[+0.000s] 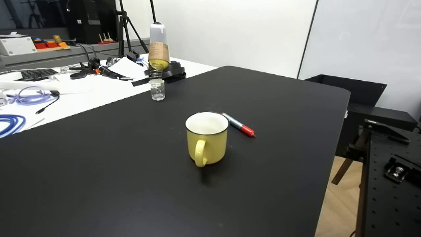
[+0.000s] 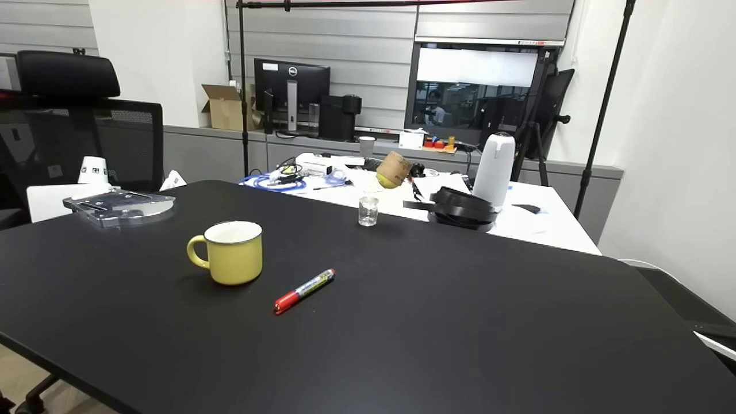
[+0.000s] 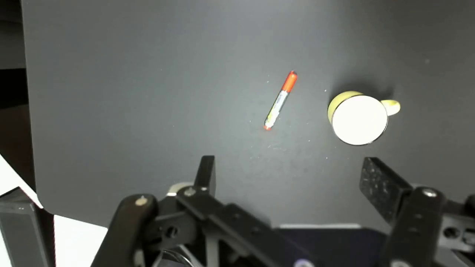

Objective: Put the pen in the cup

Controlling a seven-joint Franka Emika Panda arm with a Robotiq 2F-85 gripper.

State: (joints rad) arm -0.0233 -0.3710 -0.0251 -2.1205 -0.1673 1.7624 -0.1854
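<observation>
1. In the wrist view, your gripper (image 3: 291, 167) stands spread wide, its 2 fingers well apart, with bare table (image 3: 130, 92) showing between them; it has hold of nothing.
2. You have the pen (image 3: 281, 100) lying flat on the table, ahead of the fingertips in that view and apart from both.
3. Its red cap points away from your gripper; its opposite end, also red at the tip, lies nearer to the fingers.
4. You see the cup (image 3: 359, 120) standing upright just beside the pen, with a strip of table between the 2.
5. The cup's mouth faces up, showing a white inside, and its handle juts out on the side away from the pen.
6. In both exterior views, you find the pen on the table outside the cup.
7. In an exterior view, a clear container (image 2: 368, 213) stands on the table near the edge beside a white desk (image 2: 560, 233).
8. In the same view, a clear plastic piece (image 2: 121, 208) shows near the table's edge beyond the cup, and a chair (image 2: 86, 129) stands behind it.
</observation>
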